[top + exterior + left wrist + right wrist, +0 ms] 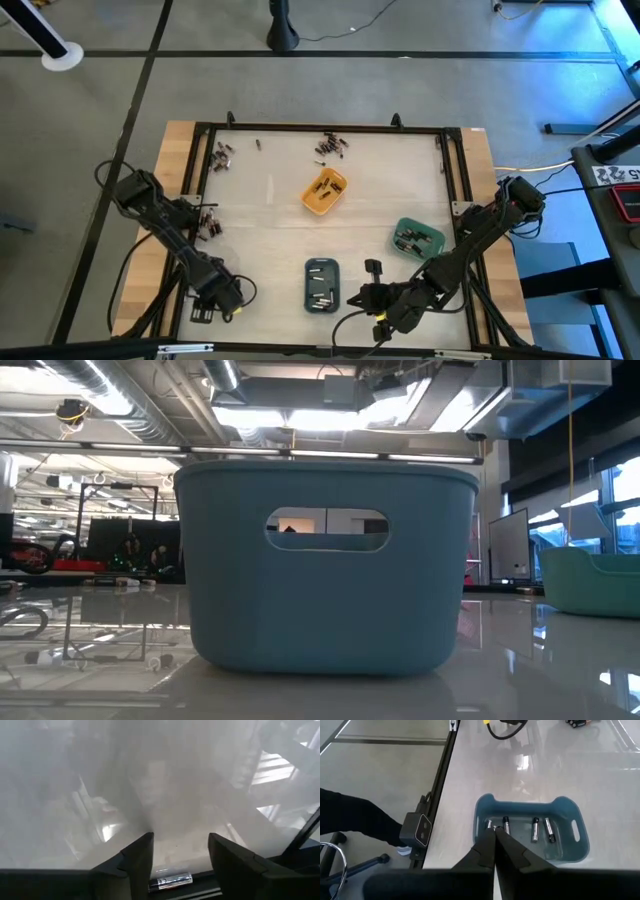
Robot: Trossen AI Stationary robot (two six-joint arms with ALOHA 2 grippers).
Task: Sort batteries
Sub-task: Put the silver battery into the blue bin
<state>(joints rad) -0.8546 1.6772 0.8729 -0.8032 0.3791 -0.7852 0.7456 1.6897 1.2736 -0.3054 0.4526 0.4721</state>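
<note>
**Blue tray up close, left gripper low at the near edge**

The slate-blue tray fills your table-level view; from above it sits at the near edge of the table, between the two arms, with several batteries lying in it.

You have open white surface through the middle. The orange tray sits at the centre and the green tray near the right side, both holding cells. Loose batteries lie in clusters along the far edge, at the far-left corner and by the left frame rail.

Your left gripper is down at the near-left corner, its fingers spread apart, with one battery lying just by them at the frame. Your right gripper reaches in high from the near right, fingers pressed together, tips over the blue tray's end.
</note>
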